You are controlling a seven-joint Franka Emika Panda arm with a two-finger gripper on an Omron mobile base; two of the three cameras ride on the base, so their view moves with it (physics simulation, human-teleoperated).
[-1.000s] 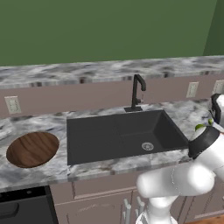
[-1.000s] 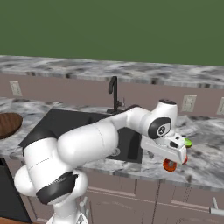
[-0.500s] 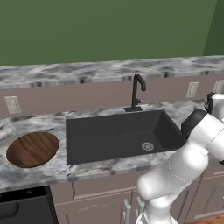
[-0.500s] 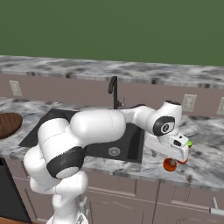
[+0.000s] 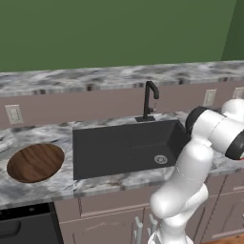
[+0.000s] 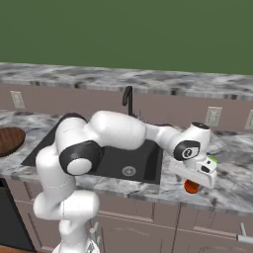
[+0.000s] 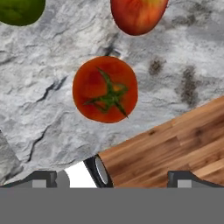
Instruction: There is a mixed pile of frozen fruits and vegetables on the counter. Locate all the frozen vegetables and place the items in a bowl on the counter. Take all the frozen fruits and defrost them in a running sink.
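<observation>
Gripper (image 7: 109,175), fingers spread with nothing between them, hangs over the tomato (image 7: 105,89) near the counter's (image 7: 52,65) front edge, right of the sink (image 6: 118,160), likely lining up a grasp.

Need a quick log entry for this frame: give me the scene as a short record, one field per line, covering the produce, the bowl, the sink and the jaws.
tomato: red-orange with a green stem, lying on the counter just ahead of the gripper
red fruit: glossy, cut by the hand view's top edge, apart from the tomato
green item: at the top left corner, mostly out of frame
bowl: dark wood, left of the sink, nothing in it
sink: dark basin, nothing in it, no water seen at the faucet
jaws: apart, holding nothing
</observation>
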